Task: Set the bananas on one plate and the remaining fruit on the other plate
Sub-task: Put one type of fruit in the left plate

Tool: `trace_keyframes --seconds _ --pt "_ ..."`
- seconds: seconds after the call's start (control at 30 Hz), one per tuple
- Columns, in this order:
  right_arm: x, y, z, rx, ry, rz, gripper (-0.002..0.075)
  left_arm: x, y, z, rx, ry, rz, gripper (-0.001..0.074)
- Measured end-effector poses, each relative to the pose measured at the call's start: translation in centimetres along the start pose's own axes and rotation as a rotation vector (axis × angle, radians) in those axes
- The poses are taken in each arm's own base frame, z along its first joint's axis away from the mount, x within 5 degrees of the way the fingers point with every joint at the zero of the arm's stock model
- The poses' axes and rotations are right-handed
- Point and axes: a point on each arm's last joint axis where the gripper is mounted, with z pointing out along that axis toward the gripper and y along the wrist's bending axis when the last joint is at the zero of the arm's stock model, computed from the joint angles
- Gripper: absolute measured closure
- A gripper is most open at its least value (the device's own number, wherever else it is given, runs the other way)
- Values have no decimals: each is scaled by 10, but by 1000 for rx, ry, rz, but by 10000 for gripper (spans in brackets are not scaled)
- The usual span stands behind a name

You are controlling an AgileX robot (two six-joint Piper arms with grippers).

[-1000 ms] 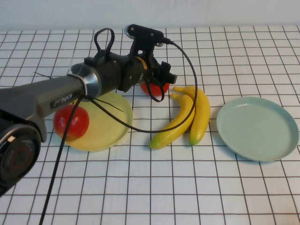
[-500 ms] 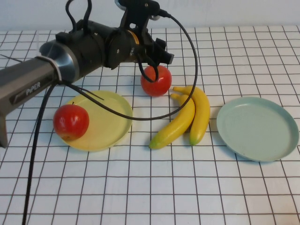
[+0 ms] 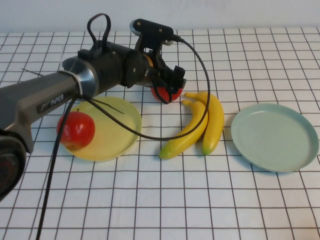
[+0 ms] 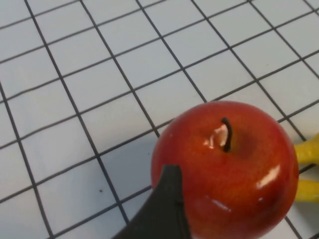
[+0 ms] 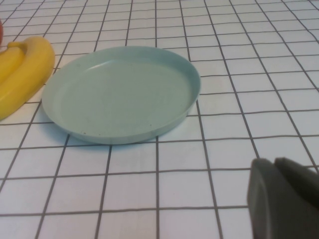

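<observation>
- Left gripper (image 3: 169,86) is reached out over the far middle of the table, right down at the second apple (image 3: 166,93), which sits on the cloth between the yellow plate and the bananas.
- In the left wrist view that apple (image 4: 227,167) fills the shot, stem up, with one dark finger (image 4: 164,209) right against its side. I only see the one finger, and though the jaws stand wide open, I can't tell if they've really got hold of it. The apple looks like it's resting on the cloth.
- First apple (image 3: 76,129) sits on the yellow plate (image 3: 117,127), toward that plate's left edge.
- Two bananas (image 3: 200,125) lie side by side on the cloth, touching, between the two plates and on neither one. Their stem ends are just beside the second apple.
- Blue-green plate (image 3: 275,136) is off to the right with nothing on it.
- Right gripper (image 5: 284,199) only shows in its own wrist view, low over the cloth near the blue-green plate (image 5: 122,94). Its fingers are closed together with nothing between them.
- The table (image 3: 165,200) has a white cloth with a black grid.
</observation>
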Motion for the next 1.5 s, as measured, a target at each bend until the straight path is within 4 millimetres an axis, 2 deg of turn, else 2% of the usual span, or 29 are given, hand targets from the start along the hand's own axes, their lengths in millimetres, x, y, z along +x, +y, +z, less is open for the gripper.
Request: trace_keyframes --seconds 0.4,0.93,1.07,1.1,1.23,1.33,1.43,1.5 --pt "0 0 0 0 0 0 741 23 -1 35 2 6 33 66" --pt "0 0 0 0 0 0 741 23 -1 37 2 -6 61 70" --pt "0 0 0 0 0 0 741 23 -1 35 2 5 63 151" --pt "0 0 0 0 0 0 741 23 -1 35 2 7 61 153" --pt "0 0 0 0 0 0 741 19 -1 26 2 36 58 153" --pt "0 0 0 0 0 0 741 10 0 8 0 53 65 153" --pt "0 0 0 0 0 0 741 -5 2 -21 -12 63 88 153" --pt "0 0 0 0 0 0 741 -16 5 -50 -39 92 116 153"
